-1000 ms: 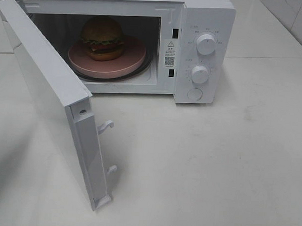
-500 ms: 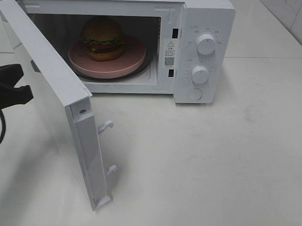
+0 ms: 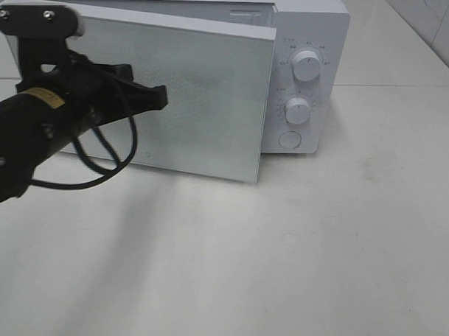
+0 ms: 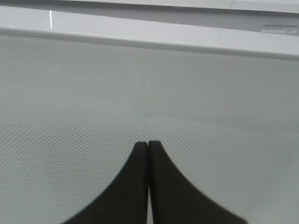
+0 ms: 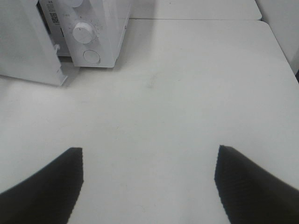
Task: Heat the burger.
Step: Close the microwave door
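We are pushing the white mesh-fronted microwave door [image 3: 205, 86] nearly shut with closed, empty left black fingers [image 3: 149, 97] — the burger (hidden behind it) is presumably sitting inside; right fingers [image 5: 56, 182] are hanging open.

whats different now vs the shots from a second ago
The left arm swung in from the left, and the shut left gripper pushed the microwave door from wide open to almost closed, tips against its front. The burger and pink plate are now hidden behind it. Nothing was grasped. The microwave body and knobs stayed put.
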